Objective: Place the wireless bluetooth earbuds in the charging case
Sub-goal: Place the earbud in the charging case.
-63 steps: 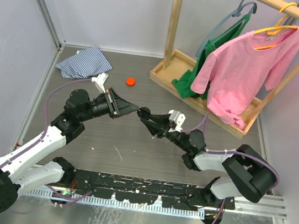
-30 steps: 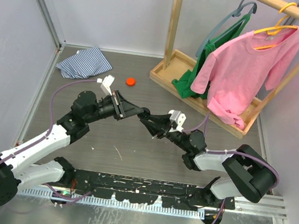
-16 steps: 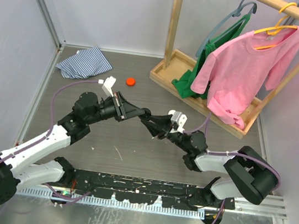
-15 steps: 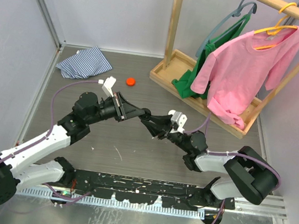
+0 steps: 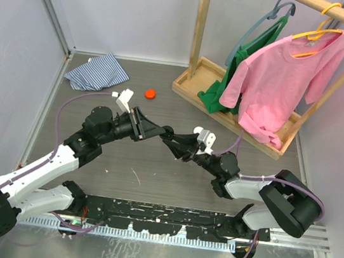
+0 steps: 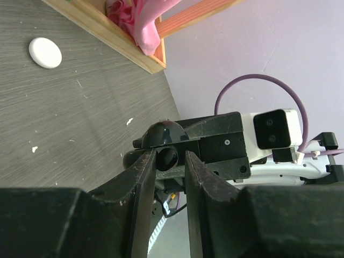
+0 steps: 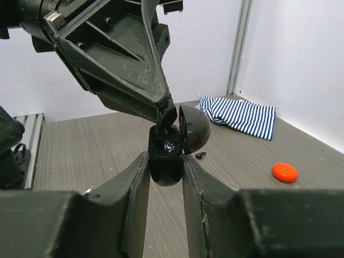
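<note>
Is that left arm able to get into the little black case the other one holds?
Likely yes: the left gripper has its tips at the mouth of the open charging case, with nothing between.

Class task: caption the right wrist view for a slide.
Right gripper clamps an open glossy black charging case while the left gripper seats a black earbud.

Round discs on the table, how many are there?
2. An orange disc lies near the striped cloth; a white disc lies by the wooden rack base, seen from the left wrist and the top. More may be hidden from view.
</note>
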